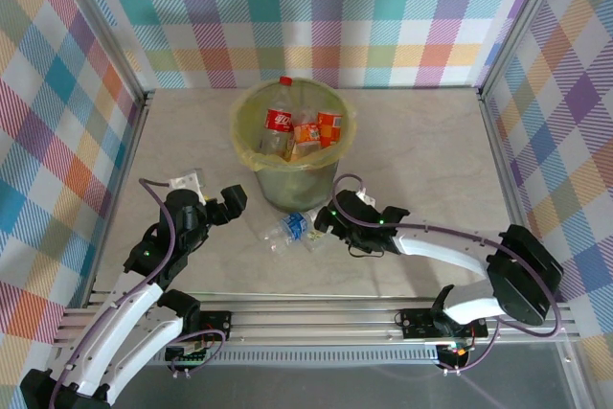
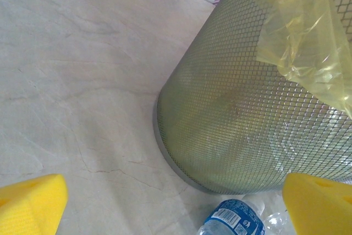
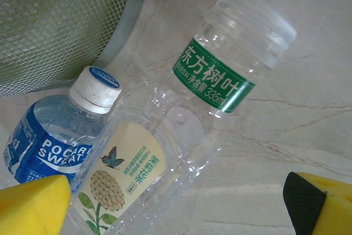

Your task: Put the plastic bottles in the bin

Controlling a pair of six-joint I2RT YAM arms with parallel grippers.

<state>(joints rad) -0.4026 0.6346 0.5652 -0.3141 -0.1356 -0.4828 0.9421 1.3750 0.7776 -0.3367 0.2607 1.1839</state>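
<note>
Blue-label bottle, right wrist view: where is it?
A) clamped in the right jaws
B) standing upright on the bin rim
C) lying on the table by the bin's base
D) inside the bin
C: the blue-label bottle lies on its side on the table, close by the foot of the bin.

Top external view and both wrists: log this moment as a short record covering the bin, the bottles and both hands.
bin: upright, several bottles inside
loose at the bin's base: blue-label bottle and green-label bottle, lying side by side
left hand: open, empty, left of the bin
right hand: open, facing the two loose bottles, gripping nothing
</note>
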